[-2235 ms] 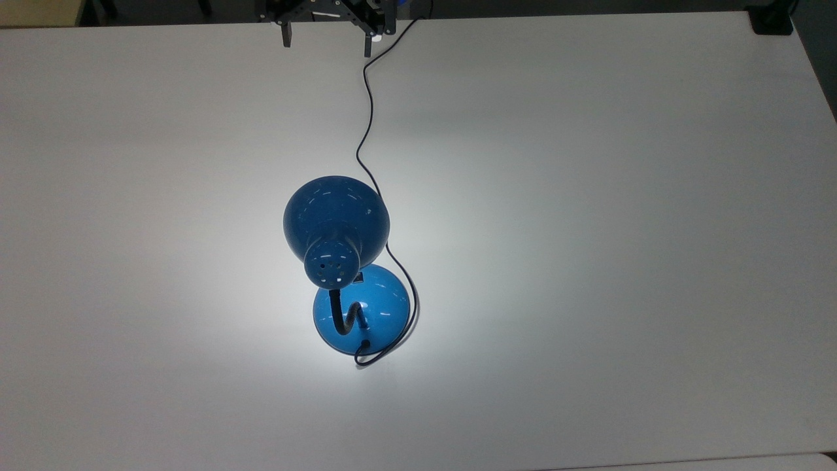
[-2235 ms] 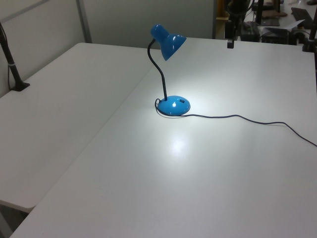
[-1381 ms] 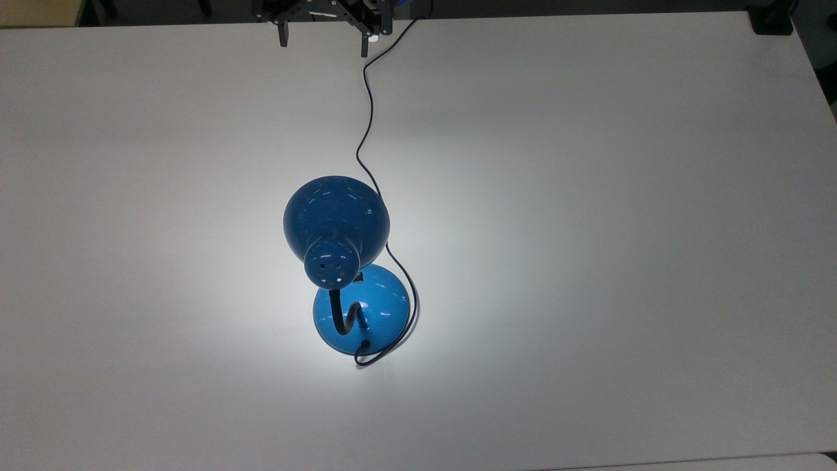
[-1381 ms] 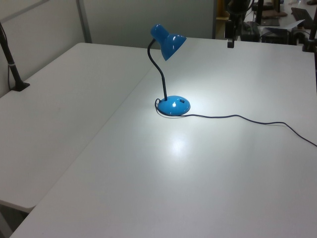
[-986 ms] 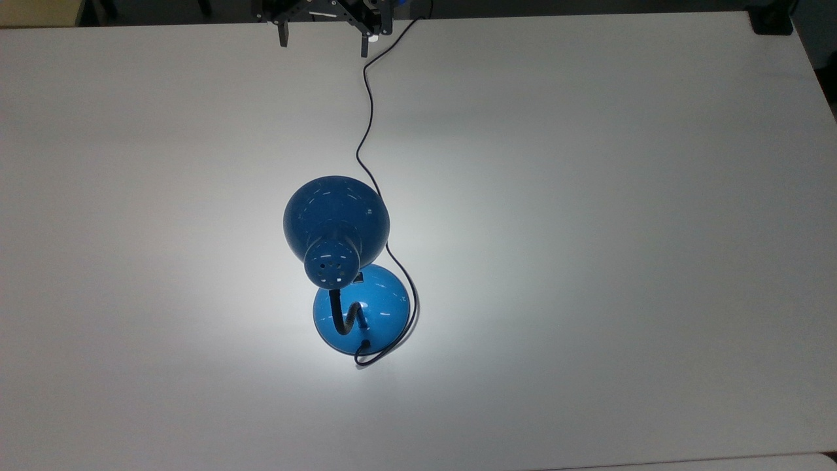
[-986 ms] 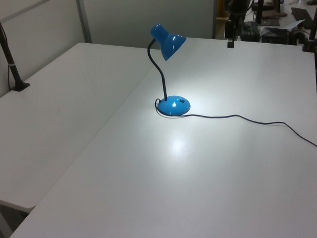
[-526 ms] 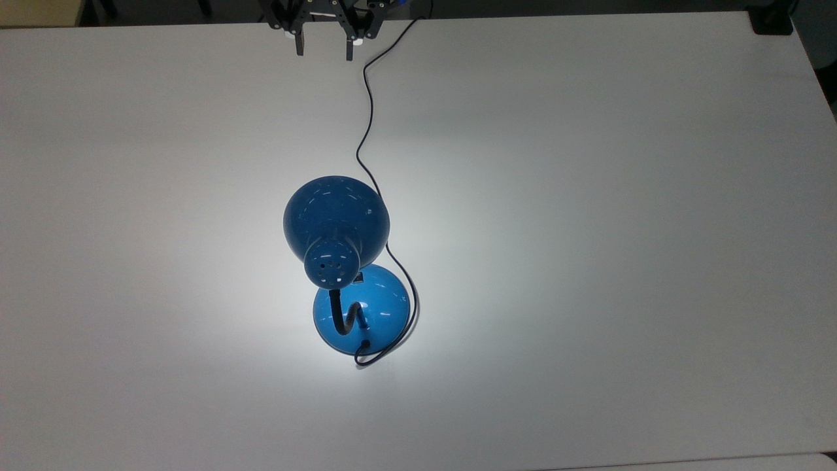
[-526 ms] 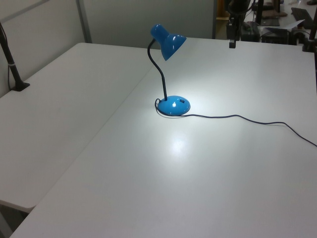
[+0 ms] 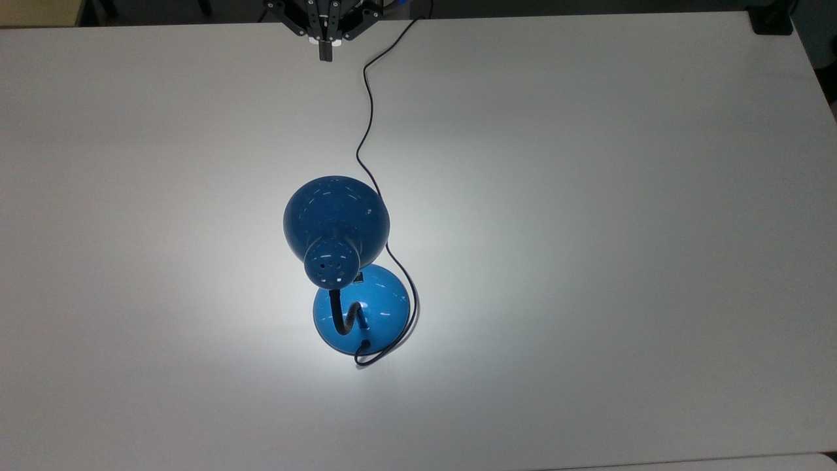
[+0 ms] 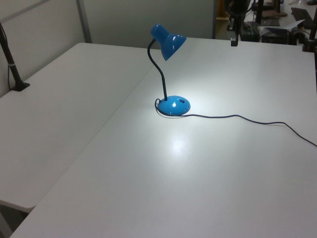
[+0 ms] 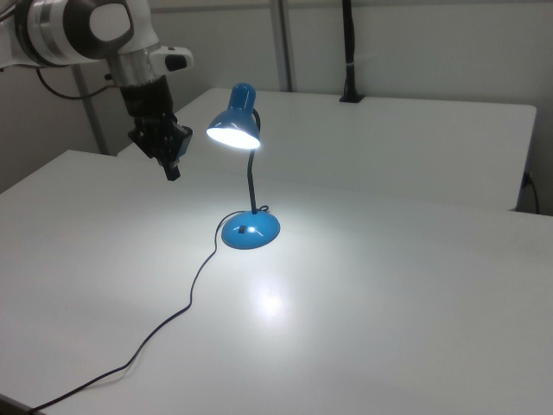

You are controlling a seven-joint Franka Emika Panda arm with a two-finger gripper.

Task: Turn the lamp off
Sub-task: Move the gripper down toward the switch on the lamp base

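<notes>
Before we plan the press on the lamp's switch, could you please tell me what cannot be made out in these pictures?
- Switch: in the top view the shade covers most of it; on the base in the left view it is too small to read.
- Cord: cut off by the left view's right edge, so no plug.
- Arm: cut off by the top view's upper edge above the end effector.

The gripper [image 9: 325, 55] hangs pointing down from the bent arm [image 11: 78, 26] — fingers pressed together, holding nothing.
</notes>
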